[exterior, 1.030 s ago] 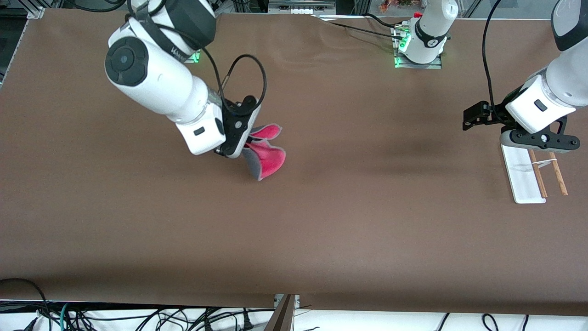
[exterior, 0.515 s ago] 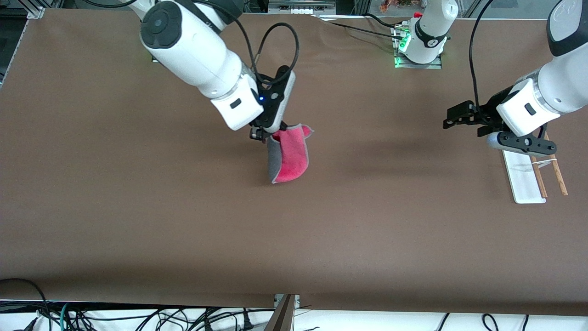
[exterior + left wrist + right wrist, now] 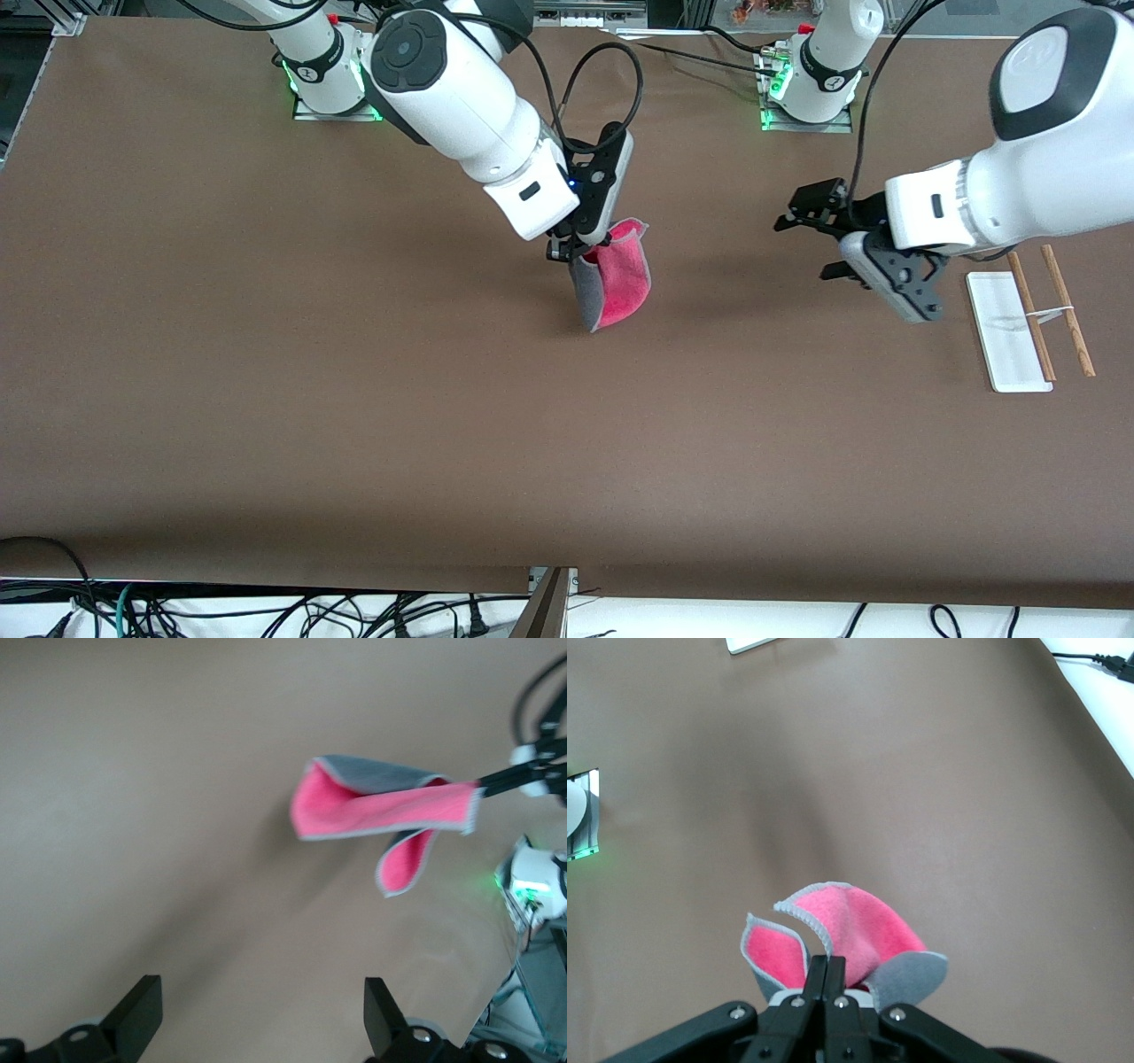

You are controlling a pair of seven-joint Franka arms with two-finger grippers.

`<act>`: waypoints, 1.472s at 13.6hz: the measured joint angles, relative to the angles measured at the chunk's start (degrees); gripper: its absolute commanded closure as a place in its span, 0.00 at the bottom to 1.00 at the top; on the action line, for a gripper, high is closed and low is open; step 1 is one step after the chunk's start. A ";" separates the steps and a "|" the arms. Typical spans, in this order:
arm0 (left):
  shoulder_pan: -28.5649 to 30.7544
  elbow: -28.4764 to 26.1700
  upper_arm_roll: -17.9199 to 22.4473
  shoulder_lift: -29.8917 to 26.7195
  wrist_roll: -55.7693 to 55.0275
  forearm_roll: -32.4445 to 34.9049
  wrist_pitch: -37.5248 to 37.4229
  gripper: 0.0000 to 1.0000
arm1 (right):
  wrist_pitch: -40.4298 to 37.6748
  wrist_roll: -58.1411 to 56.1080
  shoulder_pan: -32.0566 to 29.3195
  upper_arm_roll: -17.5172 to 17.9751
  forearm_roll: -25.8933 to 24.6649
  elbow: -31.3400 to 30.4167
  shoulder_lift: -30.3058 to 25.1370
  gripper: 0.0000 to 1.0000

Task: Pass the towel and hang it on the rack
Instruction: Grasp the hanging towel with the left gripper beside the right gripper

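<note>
Towel (image 3: 616, 282): hanging limp and light, folding over itself.
Right gripper (image 3: 578, 251): fingers pinching its top edge.
Left gripper (image 3: 819, 239): fingers spread apart, facing it.
Hold: free trimmed edge.

The counter (image 3: 354, 399) is one big brown surface, a bit rippled up toward the robot bases. Pretty much the only thing sitting directly on it is the rack (image 3: 1028, 319), out at the left arm's end: a flat white rectangular base lying on the brown top, with two thin brown wooden rods running side by side and a small white crosspiece joining them (one rod is over the base's edge, the other just off it). The two arm bases stand along the edge farthest from the front camera.
</note>
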 measured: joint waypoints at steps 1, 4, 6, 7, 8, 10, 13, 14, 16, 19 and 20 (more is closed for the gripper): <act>-0.41 -1.21 -0.04 0.55 4.71 -2.27 1.71 0.00 | 0.18 0.07 0.26 0.00 0.00 0.00 0.07 1.00; -0.59 -4.71 -0.74 3.13 19.80 -9.14 6.13 0.00 | 0.58 0.09 0.39 0.00 0.00 0.07 0.06 1.00; -0.62 -5.88 -2.89 3.90 27.42 -10.11 10.03 0.00 | 1.48 0.10 0.39 0.00 0.00 0.10 0.06 1.00; -0.64 -6.56 -4.34 3.81 30.22 -10.54 12.07 0.01 | 1.94 0.10 0.39 0.00 0.00 0.11 0.06 1.00; -0.66 -7.41 -5.87 3.71 32.00 -11.42 14.13 0.04 | 2.26 0.10 0.40 0.00 0.00 0.11 0.06 1.00; -0.74 -9.67 -8.66 3.42 35.50 -14.31 19.16 0.05 | 2.67 0.10 0.45 0.00 0.00 0.11 0.06 1.00; -0.88 -12.72 -11.98 3.26 38.08 -16.30 26.50 0.41 | 3.37 0.11 0.82 0.01 0.00 0.11 0.06 1.00; -0.93 -13.07 -12.69 3.26 38.42 -16.34 27.83 0.76 | 3.43 0.12 0.89 0.01 0.00 0.11 0.06 1.00; -0.95 -13.16 -13.39 3.23 40.05 -16.34 28.68 1.00 | 3.47 0.12 0.91 0.00 0.00 0.12 0.06 1.00; -0.58 -13.65 -13.31 3.03 42.09 -16.34 28.71 1.00 | 3.49 0.17 0.91 0.00 0.00 0.12 0.06 1.00; -0.42 -13.90 -13.30 2.95 42.36 -16.34 28.71 1.00 | 3.50 0.19 0.91 -0.01 0.00 0.12 0.06 1.00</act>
